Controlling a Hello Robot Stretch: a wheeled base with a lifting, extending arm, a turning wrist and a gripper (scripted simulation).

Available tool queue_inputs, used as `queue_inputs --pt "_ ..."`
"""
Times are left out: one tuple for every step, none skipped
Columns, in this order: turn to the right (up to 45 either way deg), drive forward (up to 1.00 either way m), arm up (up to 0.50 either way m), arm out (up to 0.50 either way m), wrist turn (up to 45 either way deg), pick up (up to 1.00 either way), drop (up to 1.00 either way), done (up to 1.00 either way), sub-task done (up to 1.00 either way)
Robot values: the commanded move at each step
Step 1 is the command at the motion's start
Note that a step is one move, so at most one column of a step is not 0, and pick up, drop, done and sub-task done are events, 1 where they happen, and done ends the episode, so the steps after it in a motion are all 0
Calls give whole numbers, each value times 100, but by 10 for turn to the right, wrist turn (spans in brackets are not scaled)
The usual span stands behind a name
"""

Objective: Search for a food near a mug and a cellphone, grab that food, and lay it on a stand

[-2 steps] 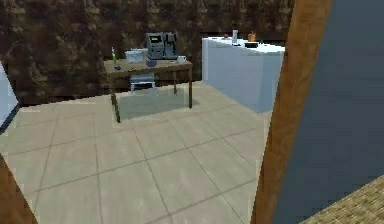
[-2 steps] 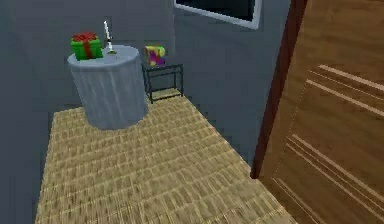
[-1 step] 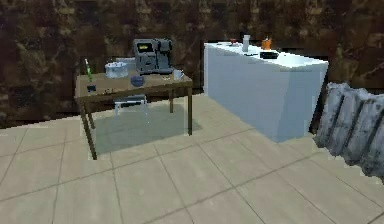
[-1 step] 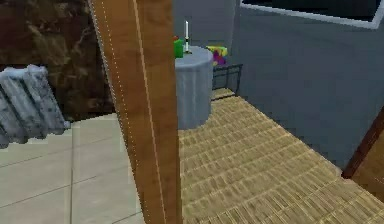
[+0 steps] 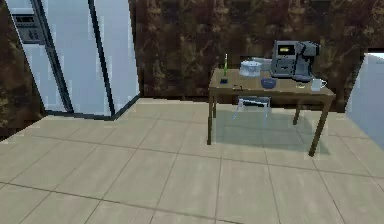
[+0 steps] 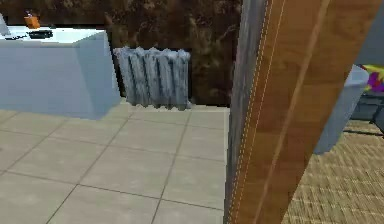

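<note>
- Forward view: a pale grey fridge (image 5: pixel 85 50) stands at the left against a dark patterned wall, on a floor of beige tiles.
- Right of the middle is a wooden table (image 5: pixel 285 93). On it are a dark coffee machine (image 5: pixel 295 62), a stack of pale dishes (image 5: pixel 249 70), a white mug (image 5: pixel 317 85) near the right end and a thin green upright thing (image 5: pixel 227 66) near the left end.
- Arm side view: a pale blue counter (image 6: pixel 60 80) fills the upper left. On its top sits a small orange thing (image 6: pixel 33 19), which may be the food, though I cannot say for sure. Just beside it lies a dark flat thing (image 6: pixel 41 35).
- A grey radiator (image 6: pixel 153 78) stands against the wall, right of the counter.
- A tall wooden panel (image 6: pixel 295 110) rises close to the camera, right of the middle.
- I cannot tell how my fingers stand.
</note>
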Motion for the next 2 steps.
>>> queue_inputs --pt "0 100 0 0 0 0 0 0 0" --pt "0 50 0 0 0 0 0 0 0"
